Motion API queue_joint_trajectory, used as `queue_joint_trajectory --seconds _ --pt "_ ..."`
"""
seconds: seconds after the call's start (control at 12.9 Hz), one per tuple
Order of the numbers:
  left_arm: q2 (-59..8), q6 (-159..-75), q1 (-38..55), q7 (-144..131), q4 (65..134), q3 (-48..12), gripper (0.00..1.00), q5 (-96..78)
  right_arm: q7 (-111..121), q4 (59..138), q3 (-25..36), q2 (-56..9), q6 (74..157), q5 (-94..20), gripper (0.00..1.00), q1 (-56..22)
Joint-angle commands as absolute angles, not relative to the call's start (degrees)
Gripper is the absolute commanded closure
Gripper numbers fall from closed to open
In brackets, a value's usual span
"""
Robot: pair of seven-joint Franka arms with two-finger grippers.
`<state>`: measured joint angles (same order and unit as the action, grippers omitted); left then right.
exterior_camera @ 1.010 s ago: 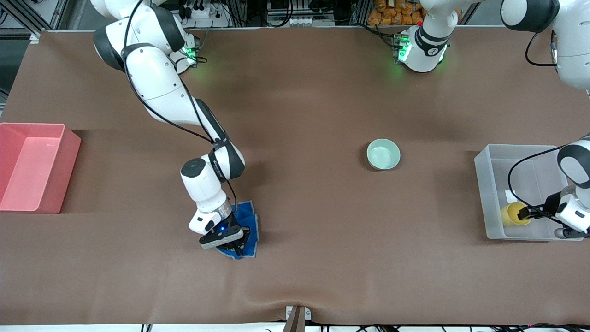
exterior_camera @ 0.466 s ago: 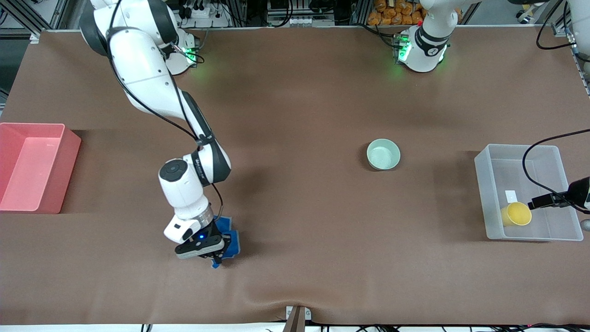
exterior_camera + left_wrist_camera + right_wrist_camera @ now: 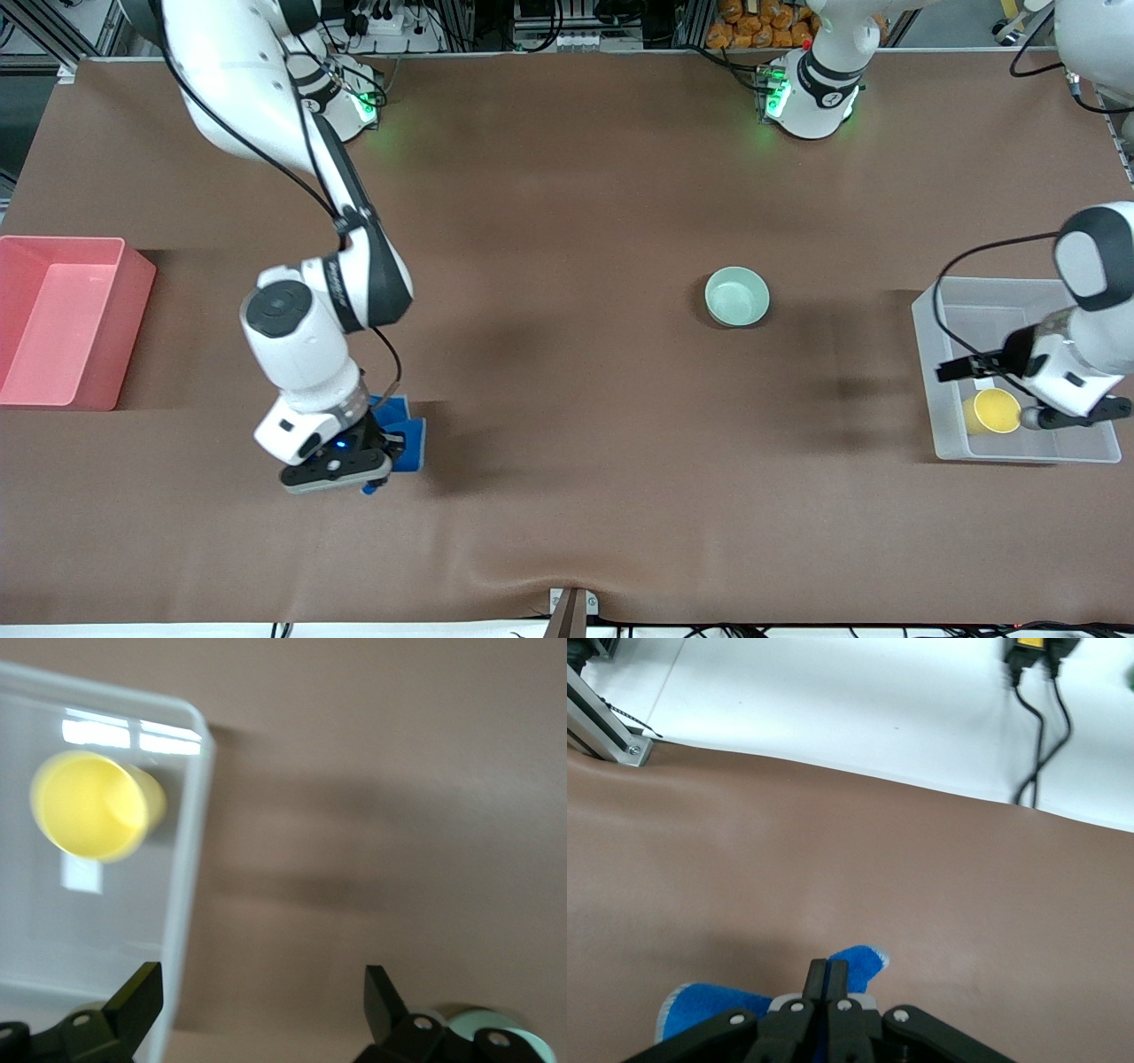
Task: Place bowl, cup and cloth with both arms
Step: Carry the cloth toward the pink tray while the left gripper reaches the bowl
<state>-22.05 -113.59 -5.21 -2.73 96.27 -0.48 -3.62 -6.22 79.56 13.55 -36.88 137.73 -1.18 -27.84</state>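
My right gripper (image 3: 376,474) is shut on the royal-blue cloth (image 3: 403,434) and carries it above the brown table. In the right wrist view the cloth (image 3: 709,1010) hangs bunched under the shut gripper (image 3: 830,970). The yellow cup (image 3: 995,409) stands in the clear bin (image 3: 926,372) at the left arm's end. My left gripper (image 3: 979,365) is open and empty over that bin's wall, above the cup. The left wrist view shows the cup (image 3: 93,804) in the bin (image 3: 190,859) and my open gripper (image 3: 263,992). The mint-green bowl (image 3: 737,296) sits on the table, also in the left wrist view (image 3: 505,1032).
A red bin (image 3: 18,372) stands at the right arm's end of the table. The table's front edge (image 3: 850,775) with white floor and cables past it shows in the right wrist view. A metal bracket (image 3: 571,611) sits at the front edge.
My right gripper has moved with the cloth toward the red bin. My left gripper has let go of the cup and risen over the clear bin's wall.
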Motion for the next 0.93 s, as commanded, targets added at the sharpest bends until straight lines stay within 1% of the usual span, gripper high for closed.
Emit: queue_joint_trajectory --seconds 0.0,0.31,0.54,0.7,0.85 --pt "-16.88 -114.60 -5.45 -6.76 104.83 -3.85 0.00 -2.37 -6.94 81.91 13.89 -28.94 127.92 -0.79 1.00 -27.86" --pt "-16.26 -120.05 -5.36 -13.61 113.09 -8.34 0.00 -2.29 -6.77 81.83 13.80 -22.16 114.21 -0.79 1.00 -27.33" --pt "-11.96 -124.61 -5.27 -19.76 120.39 -13.17 0.00 -2.20 -6.77 81.83 13.71 -17.94 104.18 -0.97 1.00 -27.16" --pt "-11.78 -125.85 -5.27 -22.57 122.51 -16.68 0.00 -2.20 -6.59 81.83 13.80 -15.13 98.38 -0.97 1.00 -26.72" --pt "-10.91 -129.53 -5.36 -24.51 126.63 -19.23 0.00 -1.50 -5.02 81.83 13.89 -12.67 93.54 -0.97 1.00 -24.62"
